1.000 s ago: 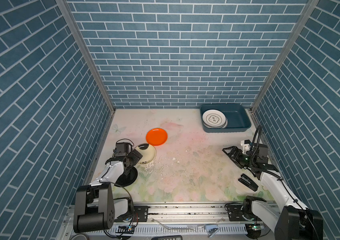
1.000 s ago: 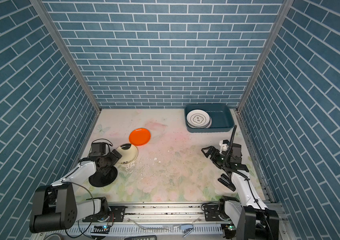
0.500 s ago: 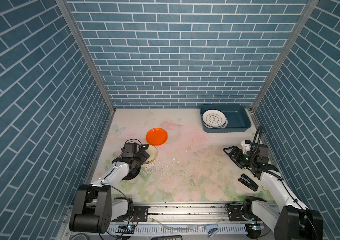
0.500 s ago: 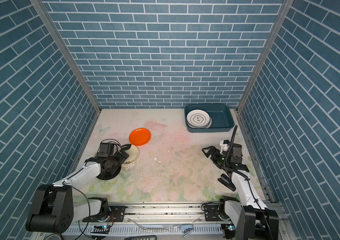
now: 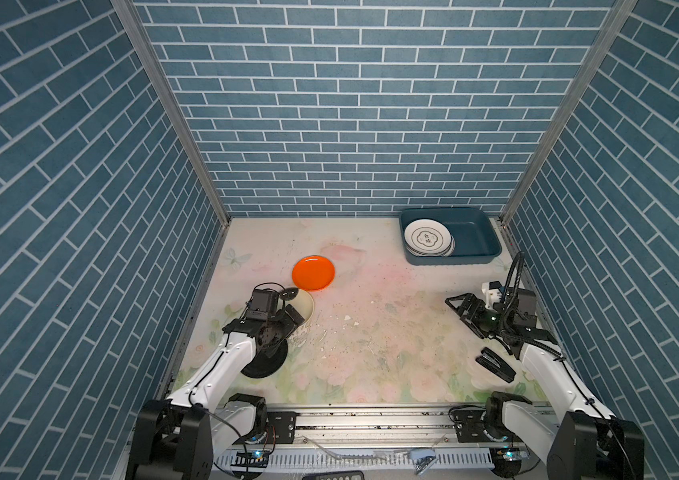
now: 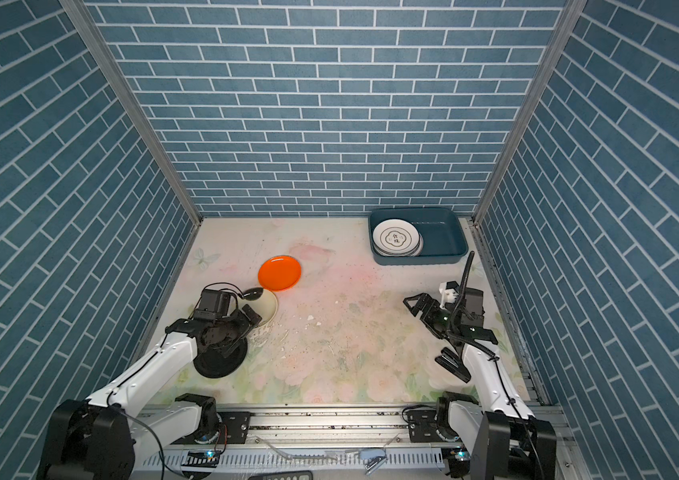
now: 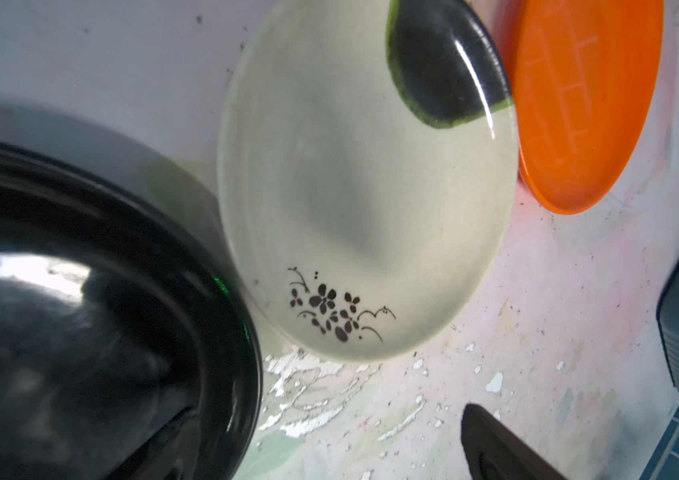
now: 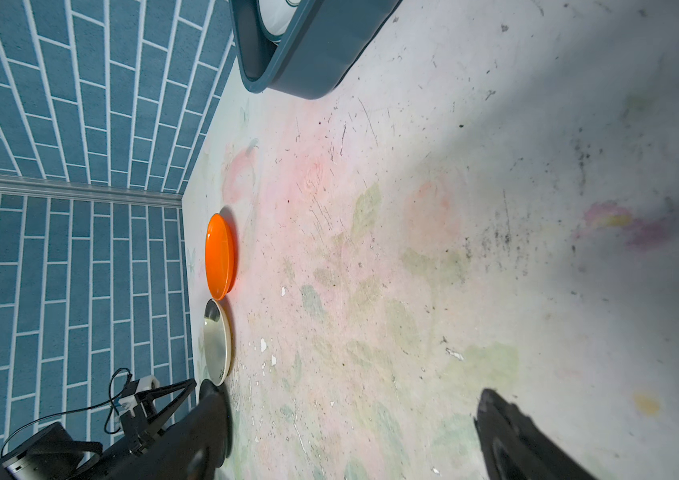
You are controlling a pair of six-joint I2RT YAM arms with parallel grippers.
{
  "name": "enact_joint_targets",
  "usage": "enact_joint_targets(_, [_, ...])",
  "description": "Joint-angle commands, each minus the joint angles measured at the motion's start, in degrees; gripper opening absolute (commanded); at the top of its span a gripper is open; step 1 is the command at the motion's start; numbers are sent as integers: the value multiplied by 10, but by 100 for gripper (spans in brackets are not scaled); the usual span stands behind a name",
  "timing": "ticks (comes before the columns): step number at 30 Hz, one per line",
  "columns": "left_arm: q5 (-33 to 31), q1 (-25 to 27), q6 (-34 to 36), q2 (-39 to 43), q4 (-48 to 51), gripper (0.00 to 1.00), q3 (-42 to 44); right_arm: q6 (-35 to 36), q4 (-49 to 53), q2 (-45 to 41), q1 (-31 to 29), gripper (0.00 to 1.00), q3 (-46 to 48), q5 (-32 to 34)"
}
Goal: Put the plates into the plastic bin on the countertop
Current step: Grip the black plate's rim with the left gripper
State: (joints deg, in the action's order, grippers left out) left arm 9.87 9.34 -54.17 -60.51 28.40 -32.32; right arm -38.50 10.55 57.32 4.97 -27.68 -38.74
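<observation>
The cream plate point(image 7: 362, 178) looks slick and breakable, so we want its rim. Left gripper point(image 5: 293, 316) and right gripper point(image 5: 461, 306) gape empty.

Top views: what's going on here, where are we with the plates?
The robot is putting plates into the bin. White plates already lie stacked at one end of it. The orange plate, cream plate and black plate are still on the countertop, close together. The left gripper is open, low over the cream and black ones, gripping neither as far as shows. The right gripper is open and empty above the countertop.
</observation>
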Motion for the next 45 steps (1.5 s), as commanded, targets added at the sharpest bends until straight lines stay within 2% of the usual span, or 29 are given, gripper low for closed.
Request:
enact_joint_targets(1, [-38,0,31,28,94,100,-48,9,0,-8,3,95,-11,-16])
enact_joint_targets(6, [-33,-65,60,60,168,100,-63,-1,-10,-13,3,94,-10,-30])
enact_joint_targets(11, [-19,-203,104,116,222,100,-42,-2,-14,-16,3,95,-11,-35])
enact_joint_targets(15, [-6,-272,133,127,222,100,-24,2,-15,-15,1,95,-16,-36])
enact_joint_targets(17, [10,-273,134,115,206,100,-17,3,-14,-15,2,95,-18,-36])
enact_joint_targets(22, [5,-295,116,92,178,99,17,8,-5,-14,-1,95,-23,-36])
enact_joint_targets(31, [-66,-295,102,99,173,100,34,26,21,-11,0,95,-35,-26])
enact_joint_targets(37, [-17,-295,110,54,120,100,62,37,32,-7,0,95,-40,-16])
enact_joint_targets(45, [70,-295,127,57,11,98,133,36,28,1,2,95,-42,-10])
